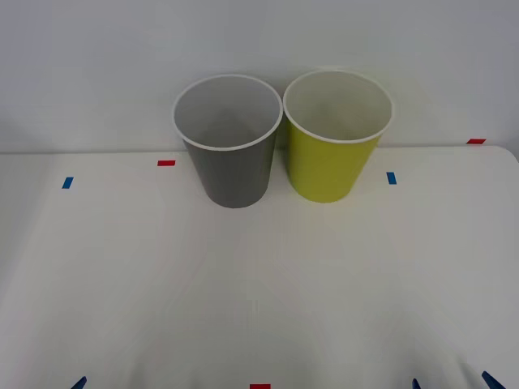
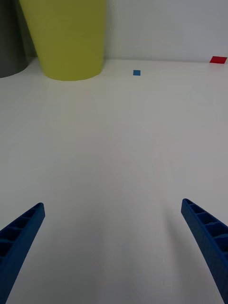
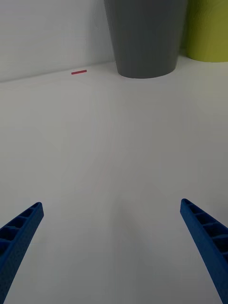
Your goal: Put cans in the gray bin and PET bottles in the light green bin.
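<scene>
The gray bin (image 1: 229, 142) and the light green bin (image 1: 336, 138) stand upright side by side at the far edge of the white table (image 1: 259, 284), rims nearly touching, gray on the robot's left. Both look bare inside as far as the front view reaches, and no can or PET bottle lies on the tabletop. The left gripper (image 3: 111, 251) hangs low near the table's front edge, blue ribbed fingers spread wide on nothing; the right gripper (image 2: 111, 251) matches it on the other side, likewise apart and unloaded. Small red and blue tape marks (image 1: 166, 163) dot the surface. The likely risk is a wasted reach: with nothing to sort, either arm might close on air, or swing forward and knock the close-set bins over.
</scene>
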Tool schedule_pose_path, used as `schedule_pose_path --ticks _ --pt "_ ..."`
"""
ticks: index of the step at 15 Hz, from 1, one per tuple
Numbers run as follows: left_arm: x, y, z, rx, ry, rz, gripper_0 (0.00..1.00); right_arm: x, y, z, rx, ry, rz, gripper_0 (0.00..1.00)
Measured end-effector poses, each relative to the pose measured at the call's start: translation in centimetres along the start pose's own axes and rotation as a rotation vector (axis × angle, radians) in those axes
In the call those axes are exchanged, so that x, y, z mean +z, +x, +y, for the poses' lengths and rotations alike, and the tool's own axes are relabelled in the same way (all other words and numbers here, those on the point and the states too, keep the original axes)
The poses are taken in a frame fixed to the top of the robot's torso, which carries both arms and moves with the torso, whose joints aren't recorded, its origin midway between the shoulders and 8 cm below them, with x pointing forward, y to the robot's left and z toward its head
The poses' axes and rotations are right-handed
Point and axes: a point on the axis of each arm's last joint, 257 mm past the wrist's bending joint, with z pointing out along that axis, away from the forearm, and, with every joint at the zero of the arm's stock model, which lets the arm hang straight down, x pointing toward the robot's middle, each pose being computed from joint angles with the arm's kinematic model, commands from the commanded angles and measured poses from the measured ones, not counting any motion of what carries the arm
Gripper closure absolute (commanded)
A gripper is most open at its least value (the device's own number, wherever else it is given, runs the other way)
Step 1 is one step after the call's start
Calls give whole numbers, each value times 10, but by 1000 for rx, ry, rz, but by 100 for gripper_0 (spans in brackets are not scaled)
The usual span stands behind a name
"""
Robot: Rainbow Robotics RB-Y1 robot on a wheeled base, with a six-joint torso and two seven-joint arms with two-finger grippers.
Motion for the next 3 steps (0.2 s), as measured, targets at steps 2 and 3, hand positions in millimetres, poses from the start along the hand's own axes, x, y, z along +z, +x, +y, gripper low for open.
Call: schedule_pose_path --ticks 2,3 --pt "0 0 0 0 0 0 0 0 0 0 0 0 0 0" --pt "0 0 0 0 0 0 0 0 0 0 0 0 0 0"
